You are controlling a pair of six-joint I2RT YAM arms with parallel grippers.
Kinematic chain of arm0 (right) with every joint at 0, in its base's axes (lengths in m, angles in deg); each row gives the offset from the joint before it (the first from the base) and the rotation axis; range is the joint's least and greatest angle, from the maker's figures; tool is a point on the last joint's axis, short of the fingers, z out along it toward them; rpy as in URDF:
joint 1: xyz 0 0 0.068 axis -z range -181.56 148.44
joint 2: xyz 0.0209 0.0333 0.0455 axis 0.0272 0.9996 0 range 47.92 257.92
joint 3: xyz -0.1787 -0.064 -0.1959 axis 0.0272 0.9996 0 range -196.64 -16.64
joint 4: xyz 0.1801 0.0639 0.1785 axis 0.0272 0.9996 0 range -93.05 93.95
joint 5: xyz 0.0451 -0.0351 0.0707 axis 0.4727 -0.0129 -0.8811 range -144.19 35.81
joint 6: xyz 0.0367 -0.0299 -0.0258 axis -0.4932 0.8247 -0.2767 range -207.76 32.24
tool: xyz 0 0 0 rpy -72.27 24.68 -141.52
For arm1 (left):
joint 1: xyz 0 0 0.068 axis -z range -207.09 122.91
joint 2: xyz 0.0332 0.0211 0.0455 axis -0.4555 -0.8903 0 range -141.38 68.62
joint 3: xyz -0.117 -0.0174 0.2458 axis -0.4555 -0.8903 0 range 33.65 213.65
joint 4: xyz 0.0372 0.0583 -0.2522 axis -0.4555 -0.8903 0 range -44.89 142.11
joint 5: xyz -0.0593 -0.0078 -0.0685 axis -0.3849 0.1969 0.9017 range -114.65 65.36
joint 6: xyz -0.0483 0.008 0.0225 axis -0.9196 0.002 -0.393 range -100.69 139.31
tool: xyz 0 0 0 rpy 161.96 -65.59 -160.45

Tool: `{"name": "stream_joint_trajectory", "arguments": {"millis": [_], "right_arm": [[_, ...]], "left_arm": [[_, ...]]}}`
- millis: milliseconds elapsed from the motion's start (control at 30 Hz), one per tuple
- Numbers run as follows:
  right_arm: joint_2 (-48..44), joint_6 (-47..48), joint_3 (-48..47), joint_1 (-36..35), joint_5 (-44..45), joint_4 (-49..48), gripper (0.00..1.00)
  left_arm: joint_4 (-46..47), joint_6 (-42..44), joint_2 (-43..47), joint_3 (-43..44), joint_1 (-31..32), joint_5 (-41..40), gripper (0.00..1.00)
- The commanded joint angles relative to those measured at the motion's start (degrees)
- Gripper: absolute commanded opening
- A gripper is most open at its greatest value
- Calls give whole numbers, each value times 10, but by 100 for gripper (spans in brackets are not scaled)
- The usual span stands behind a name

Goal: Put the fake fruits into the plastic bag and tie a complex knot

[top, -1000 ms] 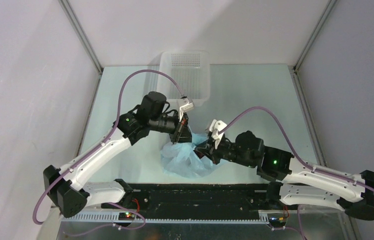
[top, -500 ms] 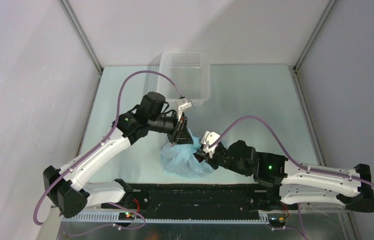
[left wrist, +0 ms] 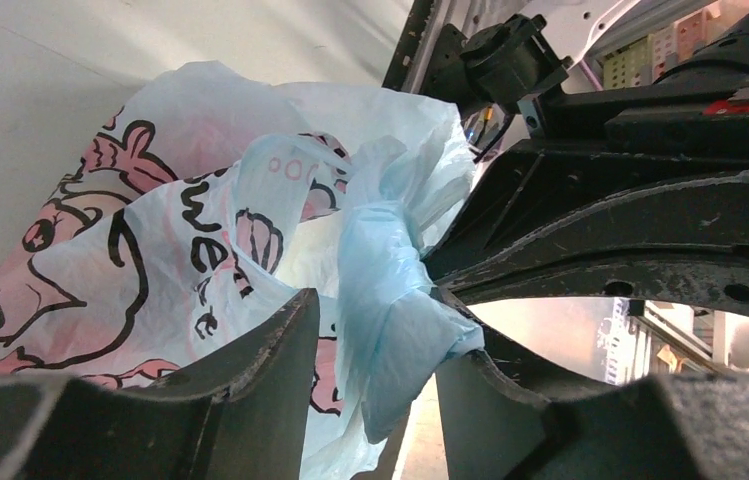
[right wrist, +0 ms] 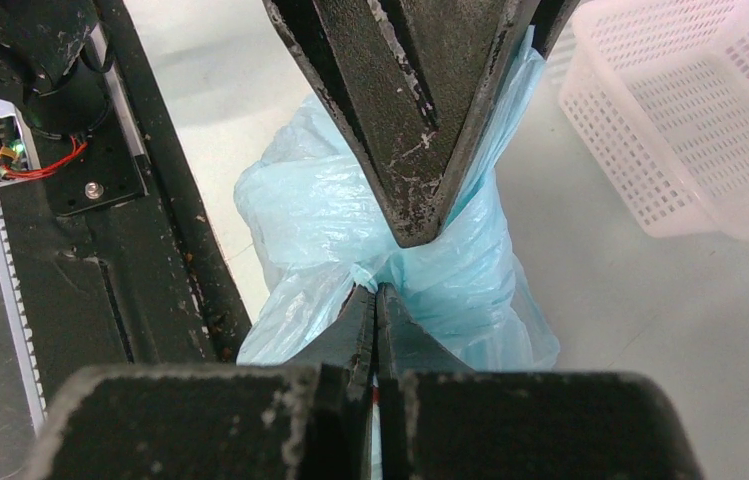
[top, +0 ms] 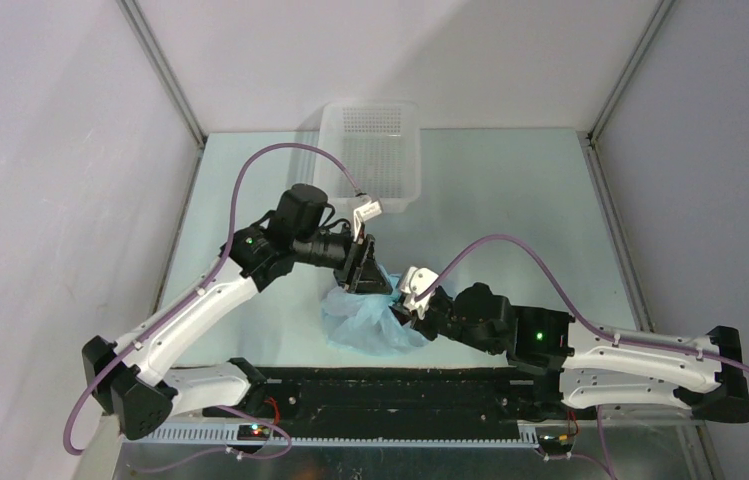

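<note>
The light-blue plastic bag [top: 370,325] lies bunched on the table just in front of the arms' base. Its pink and black print shows in the left wrist view [left wrist: 150,260]. The fake fruits are hidden. The bag's top is gathered into a twisted knot [left wrist: 382,240] with a loose tail hanging down. My left gripper [left wrist: 380,330] stands open around that tail, and it points mostly sideways at the gathering from the left. My right gripper [right wrist: 376,292] is shut, its tips pinching the gathered plastic from the right side [top: 412,308].
A white perforated basket [top: 375,150] stands at the back of the table, also seen in the right wrist view [right wrist: 690,110]. The black base rail [top: 400,385] runs close by the near side of the bag. Both grippers crowd together over the bag's top.
My left gripper has gone from shut to open, releasing the plastic tail. My right gripper turned a little, nearly in place, still shut on the plastic.
</note>
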Motion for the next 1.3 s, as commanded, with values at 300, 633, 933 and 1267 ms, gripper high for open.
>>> {"name": "stream_joint_trajectory", "arguments": {"millis": [300,633,933,1267], "right_arm": [[-2,9,-1,-5,5,-4,0],[0,12,-1,-7,4,6,0],[-11,0,-1,-12,4,50,0],[-83,-61,-65,7,-55,113,81]], "left_arm": [[29,-37,8,5,-3,29,54],[32,-37,-16,3,-4,3,22],[92,-53,4,-25,-3,2,0],[153,15,66,-74,-3,12,0]]}}
